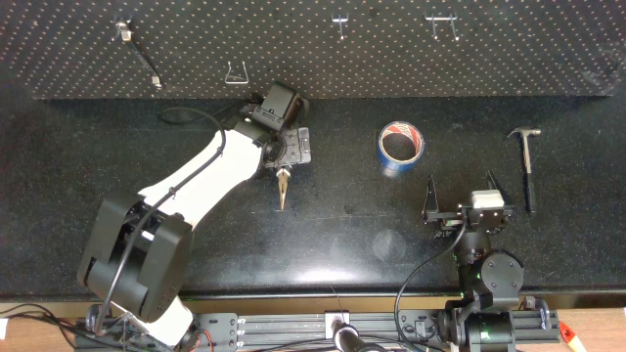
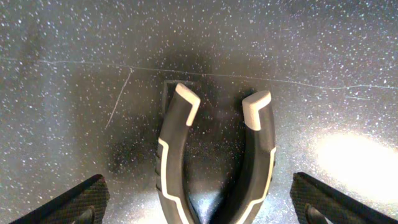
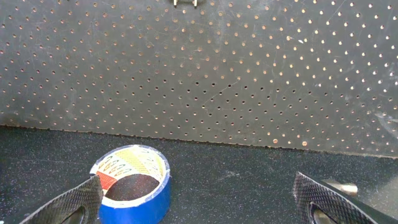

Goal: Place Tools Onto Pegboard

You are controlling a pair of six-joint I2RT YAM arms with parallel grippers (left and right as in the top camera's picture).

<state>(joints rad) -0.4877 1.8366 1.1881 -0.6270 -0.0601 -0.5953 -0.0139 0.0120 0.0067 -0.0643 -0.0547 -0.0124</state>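
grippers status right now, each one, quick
Left gripper: open, pliers handles between its fingers, not gripped.
Right gripper: open, holding nothing.

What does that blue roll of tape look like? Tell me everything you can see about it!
The tape roll is a ring, blue outside, with a pale inner side printed in red. It lies flat, hole up, so the black speckled table shows through its middle. It sits in front of the pegboard, right of the table's middle. Only the table touches it.
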